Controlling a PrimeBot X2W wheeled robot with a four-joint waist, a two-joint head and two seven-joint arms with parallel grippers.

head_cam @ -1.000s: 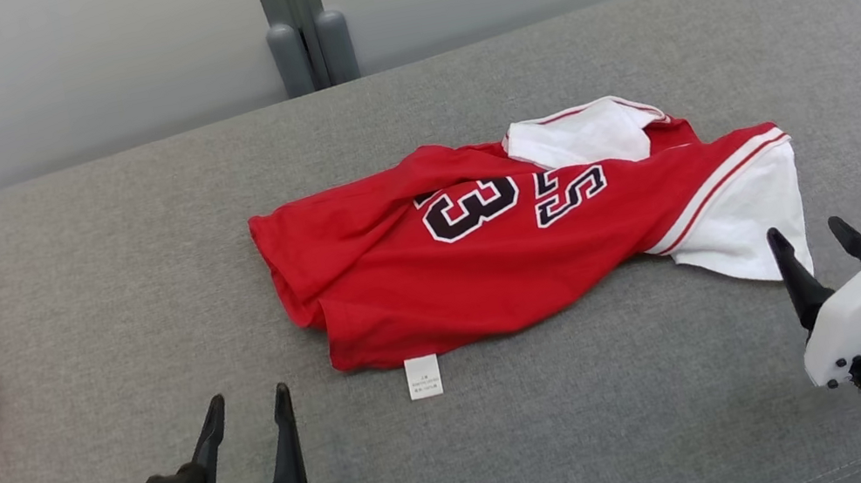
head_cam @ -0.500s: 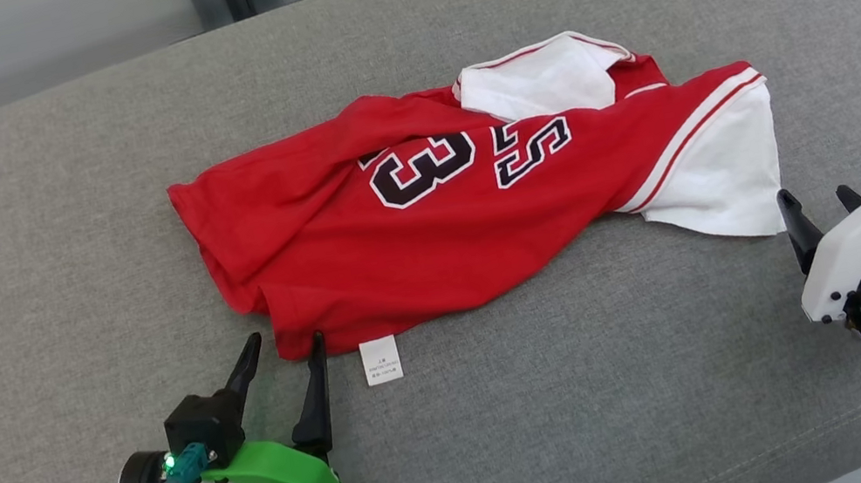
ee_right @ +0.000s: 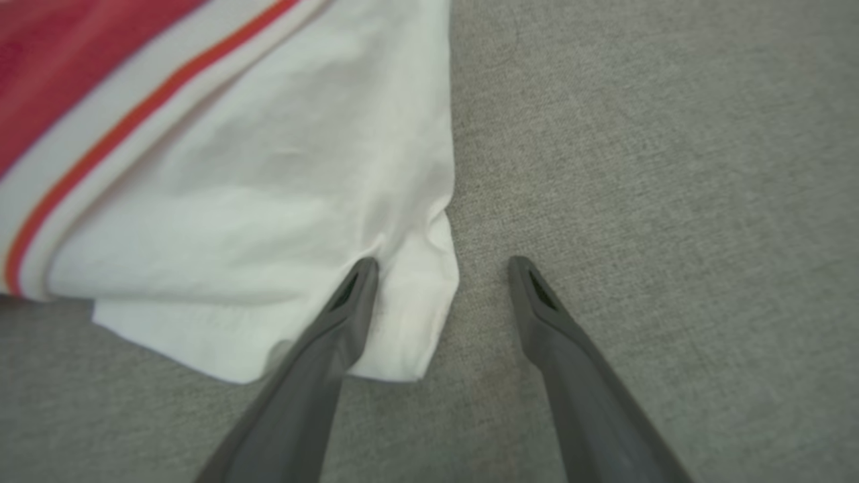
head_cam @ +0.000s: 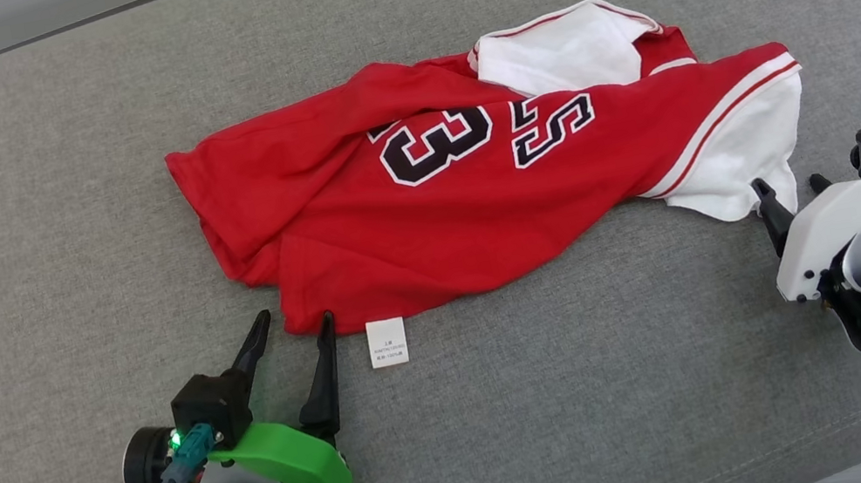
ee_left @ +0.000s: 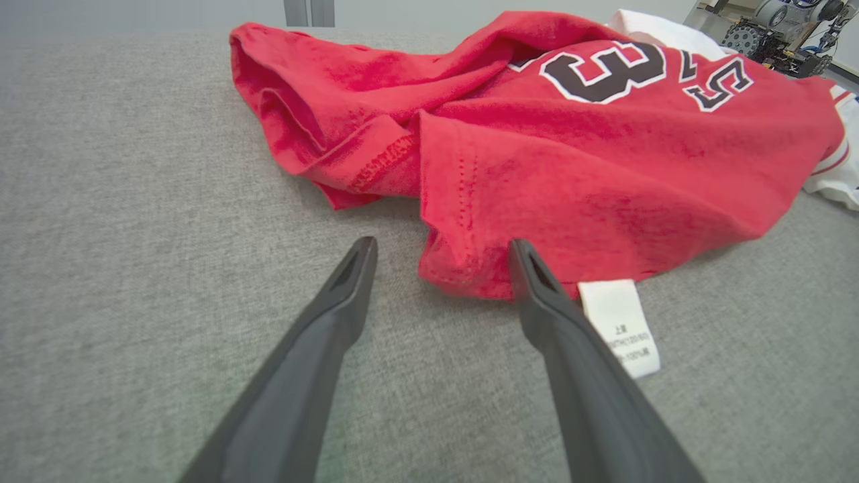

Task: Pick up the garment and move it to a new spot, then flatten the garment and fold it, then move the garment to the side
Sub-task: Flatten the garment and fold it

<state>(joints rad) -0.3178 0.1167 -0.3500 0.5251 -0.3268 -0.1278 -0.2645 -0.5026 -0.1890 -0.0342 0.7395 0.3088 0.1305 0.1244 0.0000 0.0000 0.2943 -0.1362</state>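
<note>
Reading "3" on red garment point(head_cam: 478, 207) — care label point(head_cam: 387, 342) print illegible.

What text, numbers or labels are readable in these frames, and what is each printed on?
"3": large black, white-edged numeral on the red jersey; a fold hides whatever stands to its left.
"S" or "5": next character on the same jersey, tilted; cannot tell which.
White care label at the jersey's hem: printed lines too small to read.
</note>
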